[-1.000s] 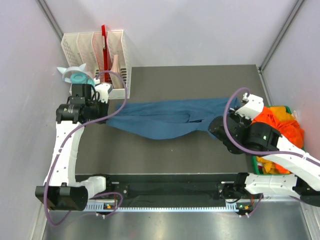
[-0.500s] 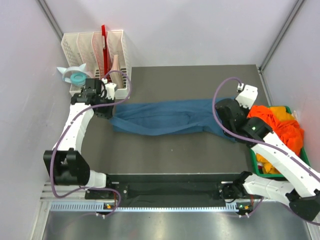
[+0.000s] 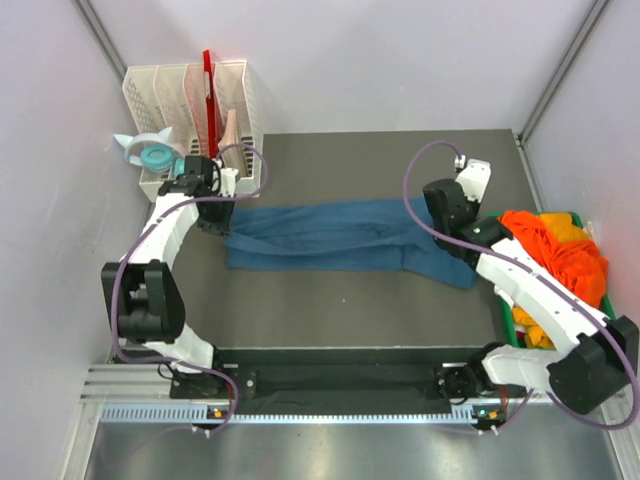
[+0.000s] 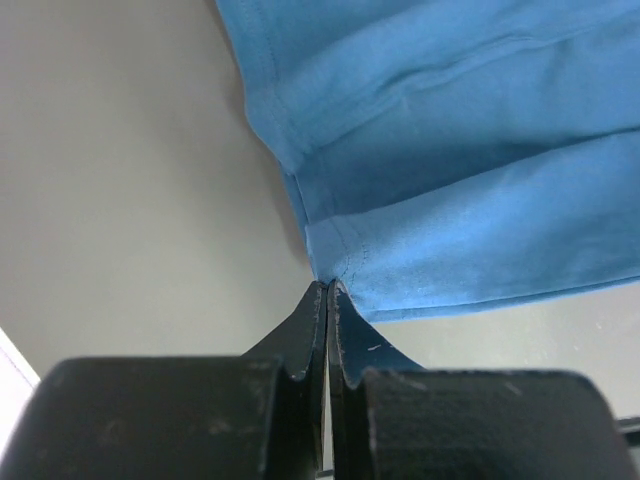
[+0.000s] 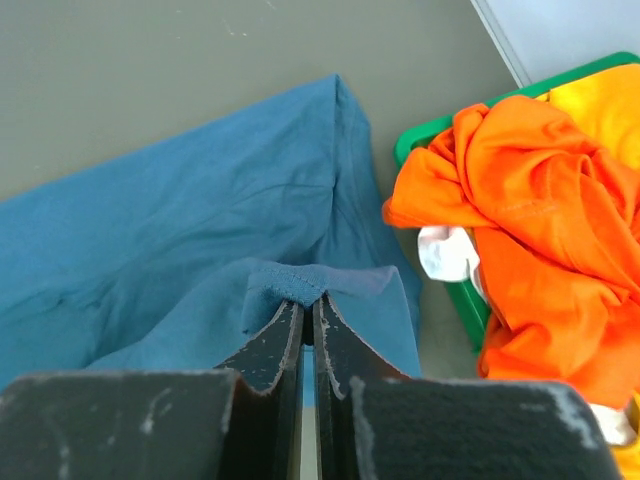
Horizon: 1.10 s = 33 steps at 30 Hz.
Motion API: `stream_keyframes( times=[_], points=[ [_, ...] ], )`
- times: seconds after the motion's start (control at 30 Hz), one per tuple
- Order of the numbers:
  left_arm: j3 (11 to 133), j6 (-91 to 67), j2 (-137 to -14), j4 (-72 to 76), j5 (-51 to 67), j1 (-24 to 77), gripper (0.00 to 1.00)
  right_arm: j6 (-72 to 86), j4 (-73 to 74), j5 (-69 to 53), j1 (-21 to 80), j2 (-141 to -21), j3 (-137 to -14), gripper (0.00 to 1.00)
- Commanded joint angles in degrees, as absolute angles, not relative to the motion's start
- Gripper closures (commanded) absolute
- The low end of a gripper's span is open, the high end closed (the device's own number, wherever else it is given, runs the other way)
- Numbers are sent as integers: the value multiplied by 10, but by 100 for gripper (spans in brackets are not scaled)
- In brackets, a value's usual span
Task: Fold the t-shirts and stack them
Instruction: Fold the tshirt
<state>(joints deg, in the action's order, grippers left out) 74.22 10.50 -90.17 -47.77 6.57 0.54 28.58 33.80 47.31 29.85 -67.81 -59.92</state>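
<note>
Left pincer (image 4: 327, 288): we note both fingers pressed together on a hem corner of the teal tee (image 4: 470, 150). From the tips the cloth spreads ahead and to the right, partly held up off the bench (image 4: 130, 180).

Right pincer (image 5: 305, 303): also clamped, with a small peak of the same tee pinched between its tips. The rest of the tee lies ahead of it and to its left.

To the right of this pincer we see orange tees (image 5: 520, 190) heaped in the green bin (image 5: 425, 135). A bit of white cloth (image 5: 447, 252) shows under them, and yellow cloth (image 5: 600, 100) at the far right. The teal tee's edge lies just beside the bin's rim.

From above, the tee lies as a long band between the two pincers. A white rack (image 3: 190, 95) stands just behind the left pincer.
</note>
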Motion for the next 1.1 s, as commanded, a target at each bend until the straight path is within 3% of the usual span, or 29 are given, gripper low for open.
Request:
stream_keyframes(
  times=[0.0, 0.53, 1.07],
  points=[
    [746, 92, -930, -437, 48, 4, 100, 263, 281, 442, 265, -713, -598, 100],
    [780, 50, -1038, -399, 36, 4, 100, 222, 222, 397, 203, -842, -644, 100],
    [797, 54, -1064, -399, 15, 4, 100, 214, 208, 387, 196, -886, -664, 100]
  ],
)
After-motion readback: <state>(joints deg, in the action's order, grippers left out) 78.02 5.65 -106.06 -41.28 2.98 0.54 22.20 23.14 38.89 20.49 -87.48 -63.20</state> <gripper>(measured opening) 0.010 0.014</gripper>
